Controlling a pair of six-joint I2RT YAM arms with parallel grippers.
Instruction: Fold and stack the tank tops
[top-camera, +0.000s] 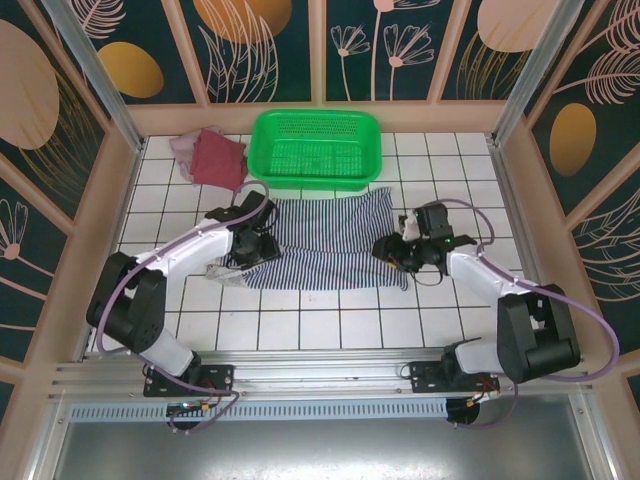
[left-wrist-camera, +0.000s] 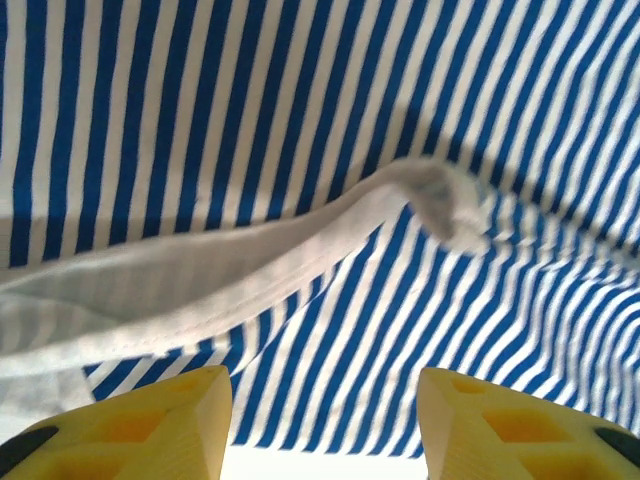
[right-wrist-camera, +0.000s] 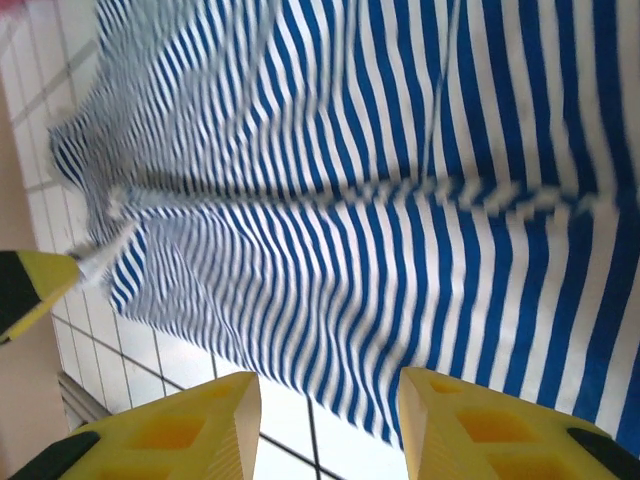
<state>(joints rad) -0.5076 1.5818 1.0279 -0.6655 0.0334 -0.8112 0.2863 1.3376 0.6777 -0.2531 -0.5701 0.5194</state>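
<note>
Where the white-tiled table (top-camera: 300, 325) meets its back edge, wood-framed walls (top-camera: 320, 112) rise with dark teal panels painted with pale flowers and orange discs. A green plastic basket (top-camera: 316, 184) sits at the far middle of the tiles. Just to its left, the dusty mauve-pink top (top-camera: 183, 148) and the maroon top (top-camera: 220, 160) lie bunched together, the maroon one on top.

The striped tank top (top-camera: 320, 240) lies spread flat across the middle of the table, its far edge close to the basket. The left claw (top-camera: 255, 245) is low over the top's left end. In the left wrist view its yellow fingers (left-wrist-camera: 150, 425) stand spread, with striped cloth and a white hem band (left-wrist-camera: 250, 265) lying just beyond them and nothing pinched. The right claw (top-camera: 392, 250) is at the top's right end. In the right wrist view its fingers (right-wrist-camera: 480, 425) are likewise parted, framing bare tile and the cloth's near edge.
</note>
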